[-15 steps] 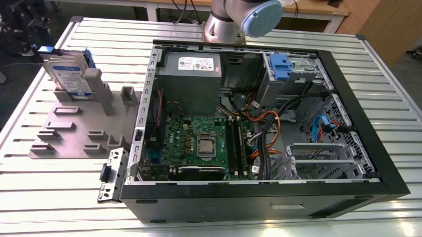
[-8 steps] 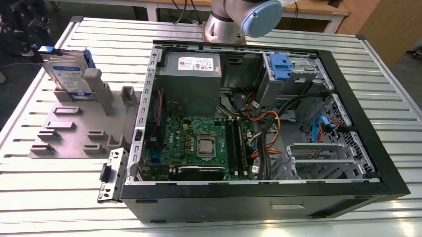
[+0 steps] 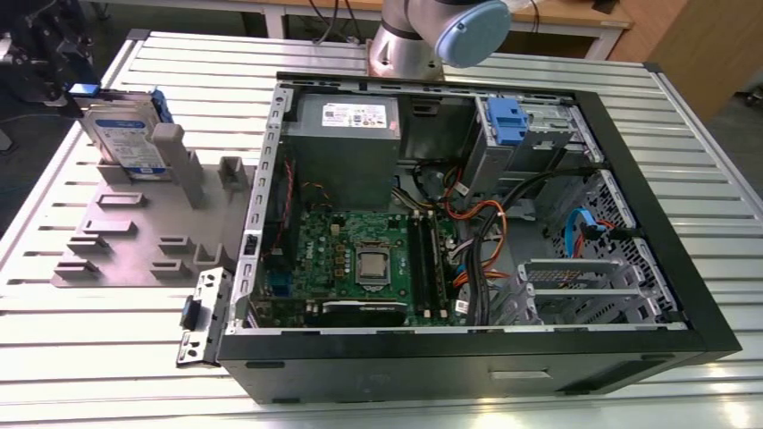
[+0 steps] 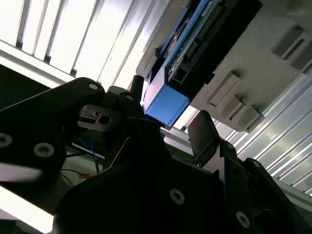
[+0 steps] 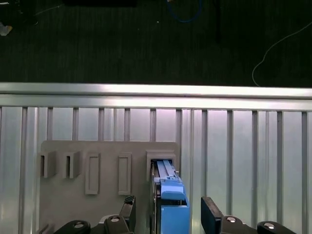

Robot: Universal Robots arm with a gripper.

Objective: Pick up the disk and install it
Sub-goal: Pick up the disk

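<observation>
Your gripper (image 5: 168, 207) straddles the disk (image 3: 125, 134), jaws wide apart, gripping nothing.
The disk stands on end in the grey holder (image 3: 143, 232) at the exterior view's left, long axis upright, blue tab uppermost between the fingers (image 5: 209, 212). Close off-centre and it may tilt and jam in its slot.

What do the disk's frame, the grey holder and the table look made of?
The disk has a silver-grey body, likely metal, with a paper-like label. Its blue frame looks like smooth moulded plastic. The holder is matte grey with blocky slots, so probably plastic. The table has bright, reflective ribbed slats, apparently aluminium.
</observation>
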